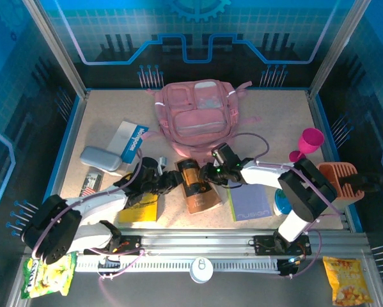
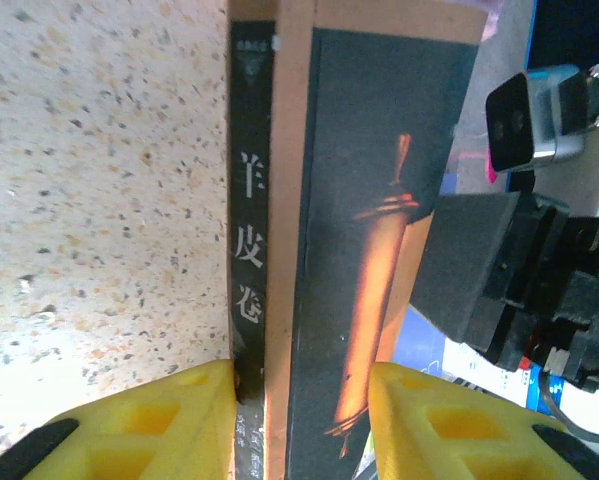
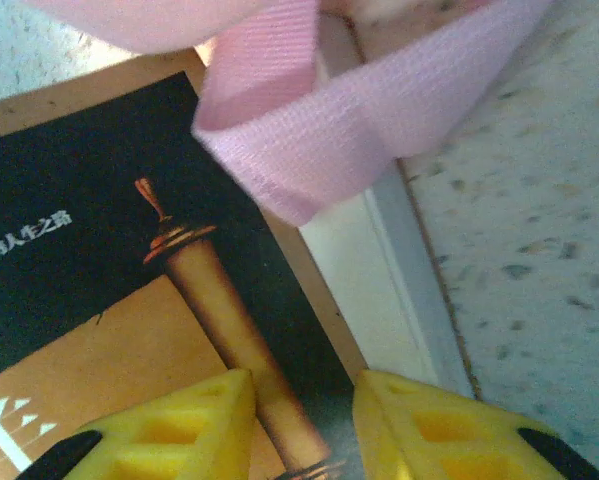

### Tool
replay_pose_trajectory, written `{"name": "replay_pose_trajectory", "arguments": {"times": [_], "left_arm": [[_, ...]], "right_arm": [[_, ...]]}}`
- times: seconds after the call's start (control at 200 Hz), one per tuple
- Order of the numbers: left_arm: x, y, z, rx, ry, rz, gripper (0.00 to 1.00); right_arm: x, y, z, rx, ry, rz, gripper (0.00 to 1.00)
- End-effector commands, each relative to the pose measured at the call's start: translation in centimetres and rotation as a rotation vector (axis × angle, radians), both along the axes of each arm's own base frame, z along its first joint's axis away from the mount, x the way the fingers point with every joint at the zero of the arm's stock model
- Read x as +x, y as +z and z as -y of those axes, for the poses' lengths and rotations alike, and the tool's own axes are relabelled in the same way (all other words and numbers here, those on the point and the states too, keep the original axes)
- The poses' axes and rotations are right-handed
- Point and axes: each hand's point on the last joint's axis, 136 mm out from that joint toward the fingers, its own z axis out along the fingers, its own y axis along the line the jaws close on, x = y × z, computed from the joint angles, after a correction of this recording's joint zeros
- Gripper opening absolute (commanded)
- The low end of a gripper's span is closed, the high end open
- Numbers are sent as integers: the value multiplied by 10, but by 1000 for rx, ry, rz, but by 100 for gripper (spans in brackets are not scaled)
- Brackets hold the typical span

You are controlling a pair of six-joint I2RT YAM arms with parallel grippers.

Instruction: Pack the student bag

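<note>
Landmark was the brown-and-black paperback book with a scroll picture on its cover, lying on the speckled beige tabletop. The student bag, a large soft pink fabric backpack, lay flat just beyond the book's far end, pockets up. The wrist view showed a pink webbing strap of the bag draped over the book's far corner. The left claw sat at the book's left side, its yellow fingers flanking the spine and the cover edge. One finger was right against the spine, but I could not tell if the book was clamped. The right claw sat at the book's right side. Its yellow fingers stood apart over the cover near the page edge, holding nothing. A purple notebook lay just right of the book, and a yellow booklet lay left of the book's near end. A white-and-blue flat box and a grey-blue pouch lay further left of the book. A magenta goblet cup stood well right of the book, with an orange slotted rack beyond it. A green-yellow snack bag and an orange snack bag lay well nearer than the book, at either front corner.
</note>
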Motion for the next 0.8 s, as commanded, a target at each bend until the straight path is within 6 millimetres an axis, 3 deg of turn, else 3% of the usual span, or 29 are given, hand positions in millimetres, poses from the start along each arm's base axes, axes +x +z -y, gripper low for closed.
{"name": "replay_pose_trajectory", "arguments": {"times": [0.0, 0.155, 0.315, 0.485, 0.6, 0.79], "left_arm": [[9, 19, -6, -16, 15, 65, 38], [9, 23, -17, 12, 22, 62, 39], [10, 15, -38, 53, 68, 15, 39], [9, 9, -60, 100, 120, -17, 39], [2, -1, -70, 155, 139, -71, 42], [-12, -11, -83, 271, 137, -174, 45]], "right_arm": [[-53, -27, -11, -33, 125, -188, 35], [-45, -17, -25, -22, 154, -156, 36], [-38, -8, -51, -7, 206, -131, 37], [-30, -7, -67, -22, 237, -116, 37], [-23, -4, -55, -105, 224, -77, 37], [-16, 22, -17, -349, 246, 96, 43]]}}
